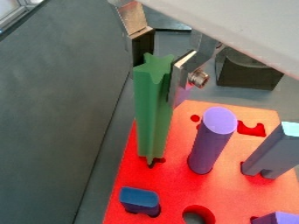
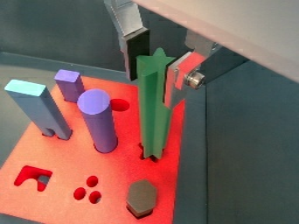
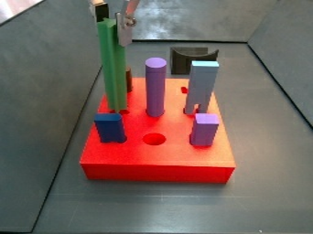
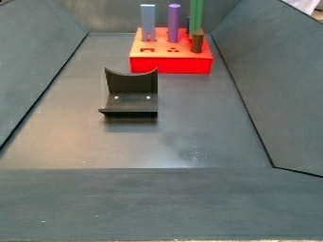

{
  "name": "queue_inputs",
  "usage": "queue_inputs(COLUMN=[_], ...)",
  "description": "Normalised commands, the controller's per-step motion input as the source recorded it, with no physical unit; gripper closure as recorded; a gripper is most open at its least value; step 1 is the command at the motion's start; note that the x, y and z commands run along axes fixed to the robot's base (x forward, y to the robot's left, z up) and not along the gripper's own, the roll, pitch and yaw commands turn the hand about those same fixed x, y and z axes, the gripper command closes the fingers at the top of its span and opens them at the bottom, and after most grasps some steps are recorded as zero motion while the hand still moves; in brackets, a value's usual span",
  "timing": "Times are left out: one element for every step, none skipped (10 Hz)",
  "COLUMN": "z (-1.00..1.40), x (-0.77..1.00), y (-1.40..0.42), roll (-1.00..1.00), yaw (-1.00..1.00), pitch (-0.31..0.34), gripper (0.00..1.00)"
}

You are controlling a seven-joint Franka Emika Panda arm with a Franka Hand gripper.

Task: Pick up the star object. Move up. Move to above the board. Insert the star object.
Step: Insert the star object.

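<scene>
Green star object (image 1: 151,109), upright, lower end just above its hole in the red board (image 1: 176,188) beside the purple cylinder (image 1: 212,138). Gripper (image 1: 160,59) at its top, silver fingers (image 1: 184,65) flanking it; grip contact unclear.

Both wrist views look down past the claw (image 1: 162,63) from close, on opposite sides. A side view stands near the board (image 3: 159,155); another faces it from far, behind the fixture (image 4: 128,93).
</scene>
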Motion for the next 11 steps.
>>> queue_inputs(z=[-0.09, -0.09, -0.1, -0.06, -0.07, -0.06, -0.07, -0.12, -0.19, -0.23, -0.25], x=[0.07, 0.11, 0.1, 0.03, 0.03, 0.05, 0.05, 0.04, 0.08, 0.08, 0.13], y=[-0.03, -0.05, -0.01, -0.01, 0.0, 0.0, 0.0, 0.0, 0.0, 0.0, -0.03], roll=[0.0, 0.0, 0.0, 0.0, 0.0, 0.0, 0.0, 0.0, 0.0, 0.0, -0.01], yaw=[0.0, 0.0, 0.0, 0.0, 0.0, 0.0, 0.0, 0.0, 0.0, 0.0, -0.03], pitch=[0.0, 0.0, 0.0, 0.0, 0.0, 0.0, 0.0, 0.0, 0.0, 0.0, -0.003], gripper=[1.0, 1.0, 1.0, 1.0, 1.0, 1.0, 1.0, 1.0, 1.0, 1.0, 1.0])
